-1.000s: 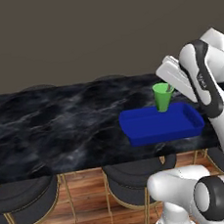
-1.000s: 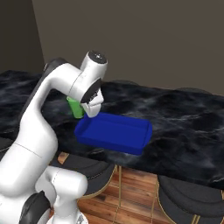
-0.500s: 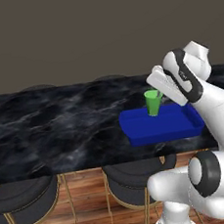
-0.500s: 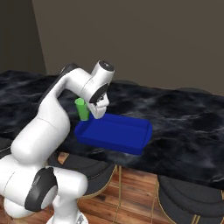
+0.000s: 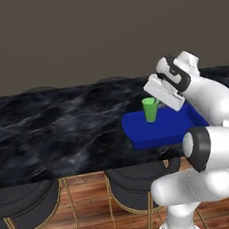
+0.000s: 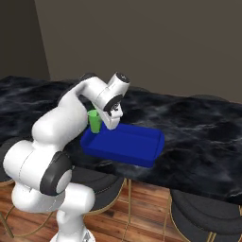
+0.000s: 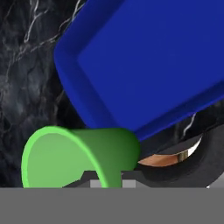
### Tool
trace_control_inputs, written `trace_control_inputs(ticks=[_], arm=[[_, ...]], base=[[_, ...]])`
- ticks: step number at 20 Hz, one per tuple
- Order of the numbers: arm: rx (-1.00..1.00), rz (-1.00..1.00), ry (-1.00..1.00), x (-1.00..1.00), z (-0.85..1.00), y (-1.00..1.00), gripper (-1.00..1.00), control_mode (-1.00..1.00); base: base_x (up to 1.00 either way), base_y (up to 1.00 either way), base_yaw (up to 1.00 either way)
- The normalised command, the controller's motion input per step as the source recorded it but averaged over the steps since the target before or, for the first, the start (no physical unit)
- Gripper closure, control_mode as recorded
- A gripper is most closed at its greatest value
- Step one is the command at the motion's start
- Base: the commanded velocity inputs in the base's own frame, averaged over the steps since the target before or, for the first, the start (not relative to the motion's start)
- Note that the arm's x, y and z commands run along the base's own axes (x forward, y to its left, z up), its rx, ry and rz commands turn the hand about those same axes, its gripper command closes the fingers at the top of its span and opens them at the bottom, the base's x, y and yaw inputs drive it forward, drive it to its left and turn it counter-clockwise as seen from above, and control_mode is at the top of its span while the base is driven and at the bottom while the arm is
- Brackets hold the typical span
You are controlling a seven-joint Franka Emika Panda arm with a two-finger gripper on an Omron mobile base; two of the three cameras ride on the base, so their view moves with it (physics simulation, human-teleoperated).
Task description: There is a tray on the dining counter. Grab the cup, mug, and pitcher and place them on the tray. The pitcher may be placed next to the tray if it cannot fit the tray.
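Black marble veined in white runs across the whole scene as the top of the long counter [image 5: 52, 128], with a plain dark wall behind it. Round black stools [image 5: 26, 209] on thin brass legs stand on the wooden floor along its near side. A bright blue tray [image 6: 137, 146] with raised rounded rims lies flat on the counter close to the near edge.

The green cup [image 5: 149, 109] is held upright in the air by the gripper [image 5: 158, 101], whose fingers are pinched on the cup's rim wall with little gap between them. In the left base view the cup hangs over the tray's left end; in the right base view its bottom just overlaps the tray's back-left corner, so whether it is over the tray or just beside it cannot be told for sure. The hand view looks down past the cup [image 7: 78, 155], its open mouth toward the camera, with the tray [image 7: 100, 113] and its rounded corner lying below and a stool seat [image 7: 192, 164] beyond the counter edge.
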Motion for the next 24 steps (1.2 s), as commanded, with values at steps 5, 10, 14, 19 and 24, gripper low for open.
trace_control_inputs(ticks=[5, 10, 14, 19, 24], arm=[[0.01, 0.04, 0.03, 0.47, -0.42, 0.00, 1.00, -1.00], [0.00, 0.04, 0.01, 0.43, -0.41, 0.00, 1.00, -1.00], [0.00, 0.04, 0.03, 0.40, -0.41, 0.00, 1.00, -1.00], [0.00, 0.03, 0.02, 0.42, -0.34, 0.00, 1.00, -1.00], [0.02, 0.01, 0.03, 0.53, -0.25, 0.00, 1.00, -1.00]], base=[[0.00, 0.00, 0.00], [0.00, 0.00, 0.00], [0.00, 0.00, 0.00], [0.00, 0.00, 0.00], [0.00, 0.00, 0.00]])
